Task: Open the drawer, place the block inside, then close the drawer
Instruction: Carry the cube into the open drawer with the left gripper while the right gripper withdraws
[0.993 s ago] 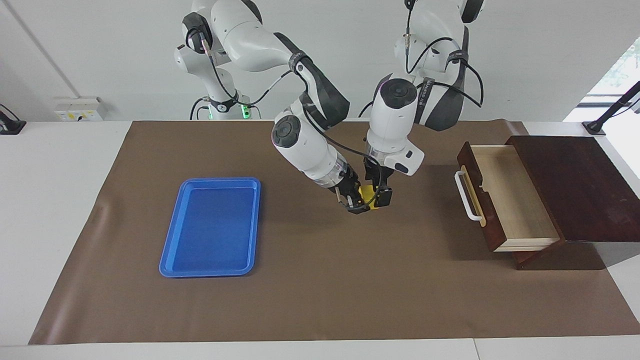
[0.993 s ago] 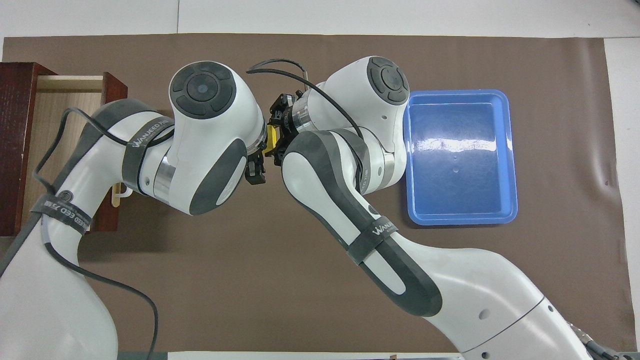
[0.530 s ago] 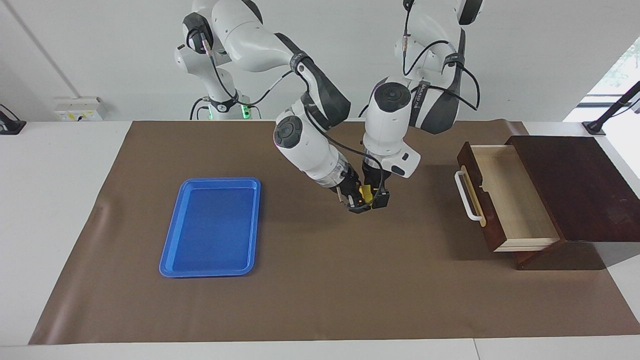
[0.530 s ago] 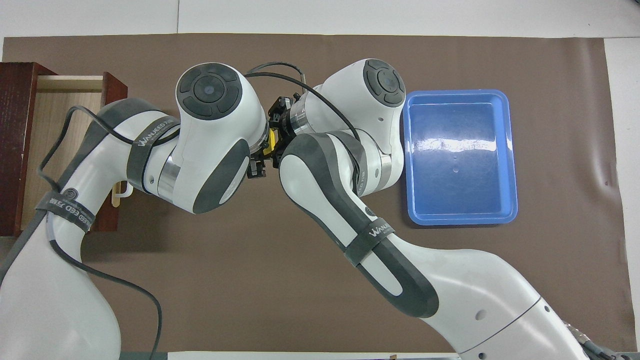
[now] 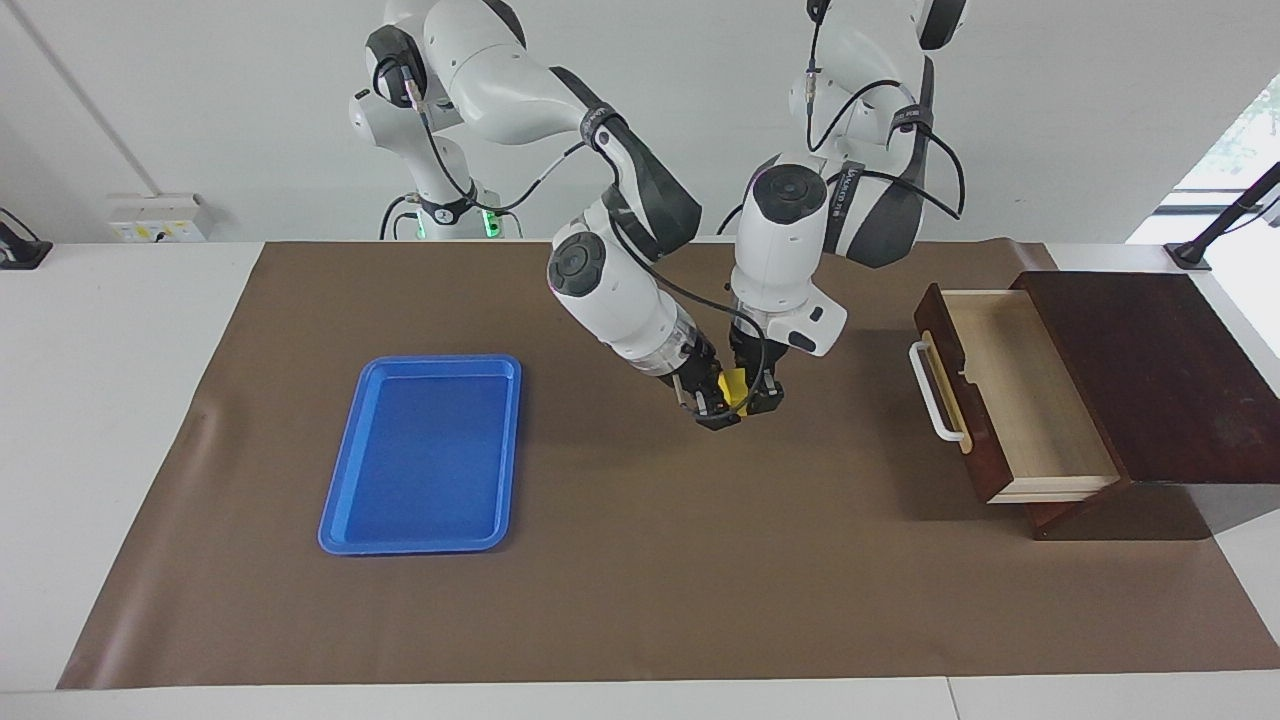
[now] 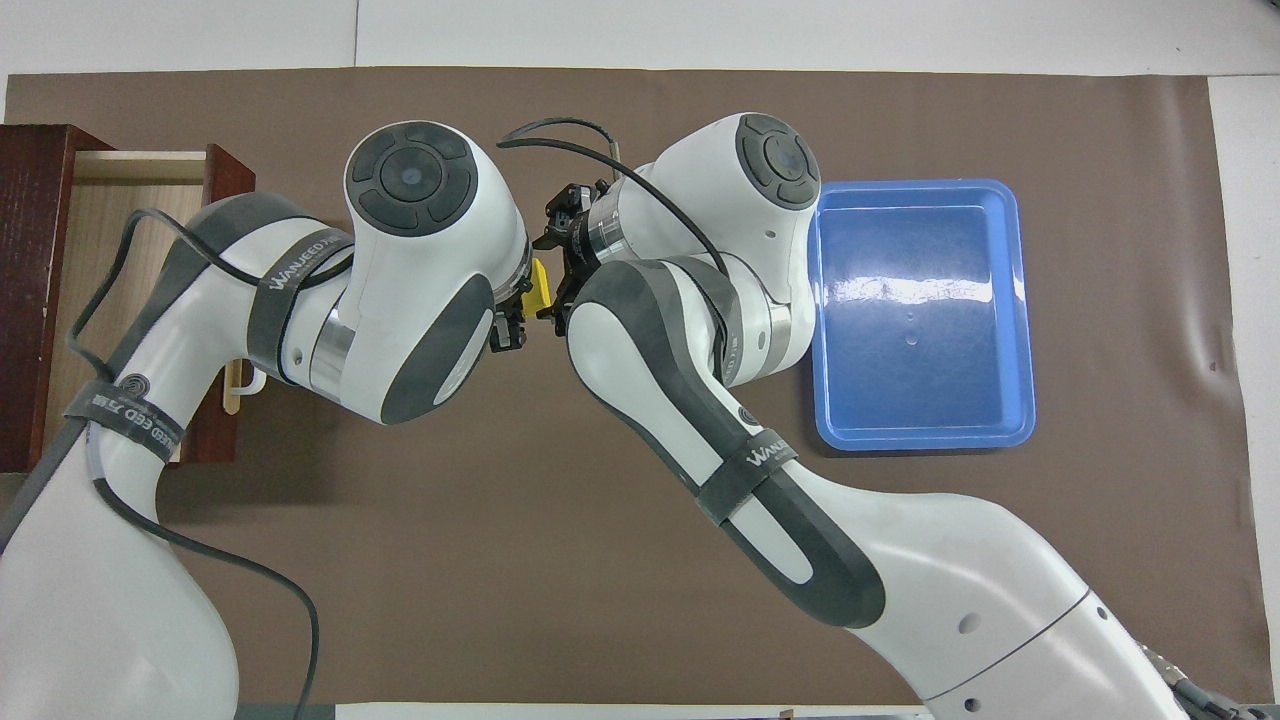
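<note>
Left hand (image 5: 752, 396) now clamped on block (image 5: 734, 386).

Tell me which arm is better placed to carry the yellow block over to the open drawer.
Left. The left gripper is shut on the block in mid-air over the mat, and its base stands at the end where the drawer lies open. The right gripper sits beside the block.

A plain white wall (image 5: 1080, 110) stood past the white counter (image 5: 110, 330), which a brown mat (image 5: 620, 560) covered. Daylight came through a window (image 5: 1235, 150) at one end.
</note>
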`<state>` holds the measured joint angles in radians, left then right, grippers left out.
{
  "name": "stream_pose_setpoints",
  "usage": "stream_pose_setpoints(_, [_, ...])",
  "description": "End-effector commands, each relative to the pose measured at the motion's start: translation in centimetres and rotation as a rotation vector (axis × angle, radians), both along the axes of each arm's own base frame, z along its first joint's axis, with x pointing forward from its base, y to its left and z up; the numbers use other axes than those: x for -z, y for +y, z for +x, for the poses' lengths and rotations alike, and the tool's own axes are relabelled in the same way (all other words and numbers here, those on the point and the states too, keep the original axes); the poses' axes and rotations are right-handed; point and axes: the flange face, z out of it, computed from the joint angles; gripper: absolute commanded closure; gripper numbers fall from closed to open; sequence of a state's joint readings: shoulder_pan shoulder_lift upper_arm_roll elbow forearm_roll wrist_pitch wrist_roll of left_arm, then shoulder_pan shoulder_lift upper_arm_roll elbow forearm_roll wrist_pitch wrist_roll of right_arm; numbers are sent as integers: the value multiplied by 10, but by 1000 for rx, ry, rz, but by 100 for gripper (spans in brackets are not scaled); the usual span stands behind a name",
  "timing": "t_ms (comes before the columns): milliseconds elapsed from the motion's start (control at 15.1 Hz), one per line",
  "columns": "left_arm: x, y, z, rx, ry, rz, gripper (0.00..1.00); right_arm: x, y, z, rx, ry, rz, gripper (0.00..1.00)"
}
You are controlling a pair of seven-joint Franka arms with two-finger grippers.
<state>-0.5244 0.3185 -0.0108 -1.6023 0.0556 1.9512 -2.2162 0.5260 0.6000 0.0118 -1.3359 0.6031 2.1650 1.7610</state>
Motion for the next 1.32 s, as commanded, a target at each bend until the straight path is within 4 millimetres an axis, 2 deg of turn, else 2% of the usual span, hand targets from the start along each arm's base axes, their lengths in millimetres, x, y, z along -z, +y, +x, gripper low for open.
stream_pose_setpoints(0, [-6, 8, -1, -24, 10, 8, 100, -4, -17, 13, 38, -11, -1, 0])
stream_pose_setpoints(132, [-19, 13, 2, -24, 16, 14, 100, -12, -48, 24, 35, -14, -5, 0])
stream_pose_setpoints(397, [-46, 66, 23, -22, 42, 61, 100, -25, -121, 28, 13, -40, -24, 0])
stream_pose_setpoints(463, [-61, 85, 28, 1, 57, 61, 100, -28, -138, 24, -21, -66, -31, 0])
stream_pose_setpoints(662, [-107, 174, 36, 47, 54, 48, 100, -35, -190, 12, -158, -164, -50, 0])
stream_pose_setpoints(728, [-112, 205, 38, 60, 63, 49, 100, -40, -204, 7, -208, -186, -56, 0])
stream_pose_setpoints(794, [-112, 228, 41, 68, 78, 50, 100, -46, -218, 3, -261, -205, -74, 0])
stream_pose_setpoints(1059, [-110, 296, 48, 122, 95, 47, 100, -71, -265, -11, -568, -257, -255, 0])
stream_pose_setpoints(1258, [-99, 347, 44, 157, 82, 42, 100, -96, -301, -26, -760, -283, -298, 0])
